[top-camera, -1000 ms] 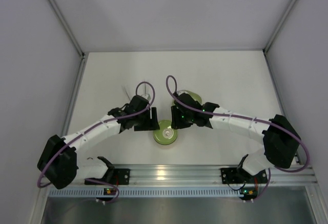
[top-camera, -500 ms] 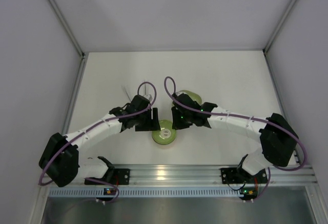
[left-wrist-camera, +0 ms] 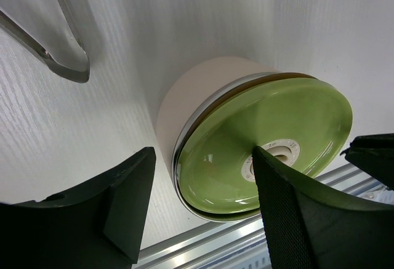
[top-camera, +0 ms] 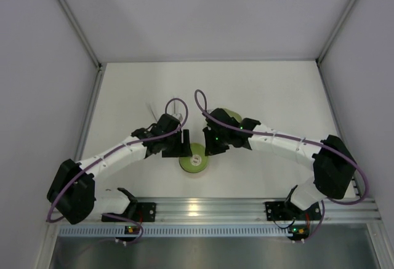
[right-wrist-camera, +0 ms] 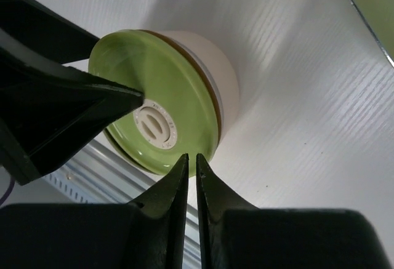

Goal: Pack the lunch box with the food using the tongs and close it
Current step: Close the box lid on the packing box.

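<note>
Green lid (right-wrist-camera: 154, 96) covers the lunch box (left-wrist-camera: 184, 109) near the middle, so packing looks done (no food shows outside); the tongs (left-wrist-camera: 64, 66) lie far-left. The left gripper (left-wrist-camera: 202, 155) straddles the box, spread; the right gripper (right-wrist-camera: 191, 161) is pinched nearly together, empty. Only pressing the lid home may remain.

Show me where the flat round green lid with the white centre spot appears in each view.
Top external: flat round green lid, just below centre.
Left wrist: centre-right.
Right wrist: left of centre.
Shared landmark: the ribbed aluminium rail beside it.
</note>
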`<move>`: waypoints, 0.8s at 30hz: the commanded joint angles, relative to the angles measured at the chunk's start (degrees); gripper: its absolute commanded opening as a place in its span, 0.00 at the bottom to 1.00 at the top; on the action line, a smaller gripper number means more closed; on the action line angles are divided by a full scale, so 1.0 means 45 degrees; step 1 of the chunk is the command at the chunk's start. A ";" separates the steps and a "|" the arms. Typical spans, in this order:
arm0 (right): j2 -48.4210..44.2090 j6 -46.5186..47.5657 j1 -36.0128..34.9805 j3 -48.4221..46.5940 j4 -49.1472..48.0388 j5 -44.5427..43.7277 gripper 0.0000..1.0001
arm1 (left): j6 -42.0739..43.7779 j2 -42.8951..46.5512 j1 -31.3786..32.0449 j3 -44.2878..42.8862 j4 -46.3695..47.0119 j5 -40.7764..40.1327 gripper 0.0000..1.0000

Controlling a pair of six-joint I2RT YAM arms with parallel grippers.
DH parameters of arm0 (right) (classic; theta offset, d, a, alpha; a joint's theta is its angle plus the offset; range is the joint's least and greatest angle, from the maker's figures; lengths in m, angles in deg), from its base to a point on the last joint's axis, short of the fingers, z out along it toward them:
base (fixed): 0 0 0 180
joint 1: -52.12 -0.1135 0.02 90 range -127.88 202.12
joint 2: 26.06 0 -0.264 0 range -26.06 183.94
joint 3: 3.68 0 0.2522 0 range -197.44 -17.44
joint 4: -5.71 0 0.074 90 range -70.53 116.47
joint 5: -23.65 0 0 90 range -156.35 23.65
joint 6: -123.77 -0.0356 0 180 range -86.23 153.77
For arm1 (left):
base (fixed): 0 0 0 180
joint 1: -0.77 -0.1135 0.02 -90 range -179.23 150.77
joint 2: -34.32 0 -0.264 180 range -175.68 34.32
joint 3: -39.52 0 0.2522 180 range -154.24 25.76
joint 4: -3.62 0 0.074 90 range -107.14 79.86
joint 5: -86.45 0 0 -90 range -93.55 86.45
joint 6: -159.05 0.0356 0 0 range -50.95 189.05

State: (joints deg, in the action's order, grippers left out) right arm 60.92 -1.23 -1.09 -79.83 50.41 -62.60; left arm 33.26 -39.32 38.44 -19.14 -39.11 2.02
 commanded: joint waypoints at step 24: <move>-0.0383 0.0826 -0.0011 -0.0804 0.0157 -0.0461 0.32 | 0.0395 0.0194 0.0047 -0.0412 -0.0554 -0.0377 0.69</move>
State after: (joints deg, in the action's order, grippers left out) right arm 61.45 1.17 -0.96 -81.34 52.09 -62.10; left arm 34.29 -39.32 38.46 -19.56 -40.42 1.73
